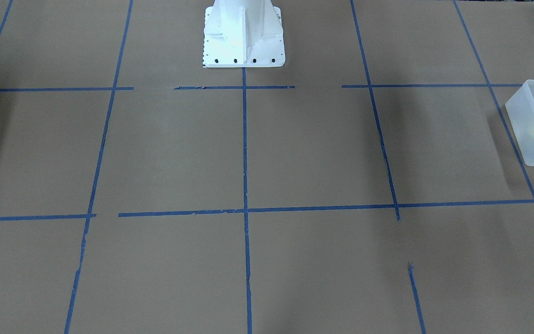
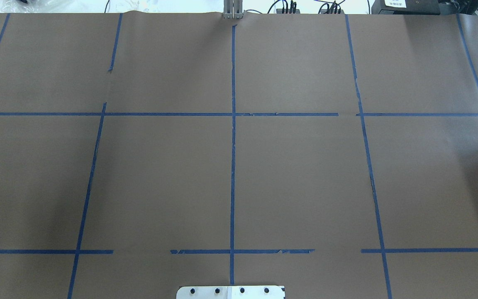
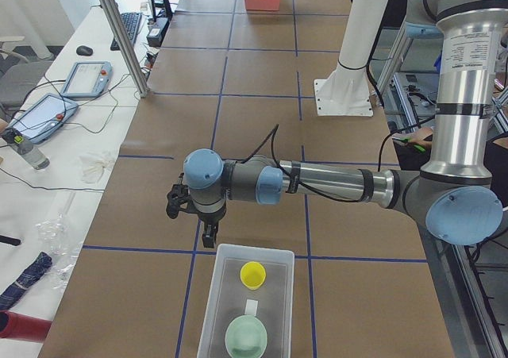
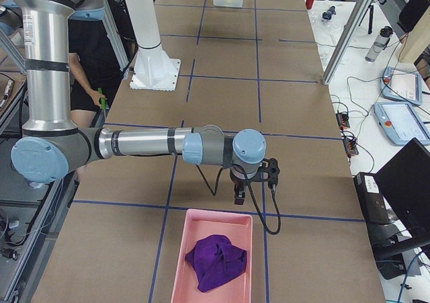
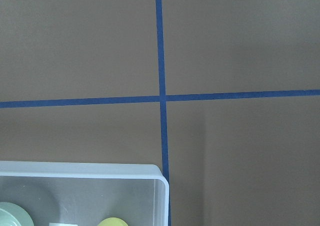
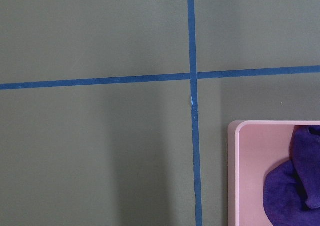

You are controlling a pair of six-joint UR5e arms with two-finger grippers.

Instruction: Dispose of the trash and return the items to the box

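The cup (image 3: pixel 252 275) is inside the box (image 3: pixel 254 248), just beside the left gripper (image 3: pixel 209 237). The right gripper (image 4: pixel 238 197) is well apart. Neither gripper's jaw state can be told.

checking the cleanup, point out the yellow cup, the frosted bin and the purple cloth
yellow cup (image 3: pixel 252 275), exterior left view, its open mouth
frosted bin (image 3: pixel 262 250), exterior left view, its far rim
purple cloth (image 4: pixel 216 263), exterior right view, middle of the bunched fabric

You have two steep views of the table (image 2: pixel 305 187): one from behind the robot base (image 1: pixel 244 35), one facing it. Your left-end camera looks along it over the box (image 3: pixel 274 310), your right-end one over the pink bin (image 4: pixel 201 226). Each wrist camera looks straight down on that container's corner.
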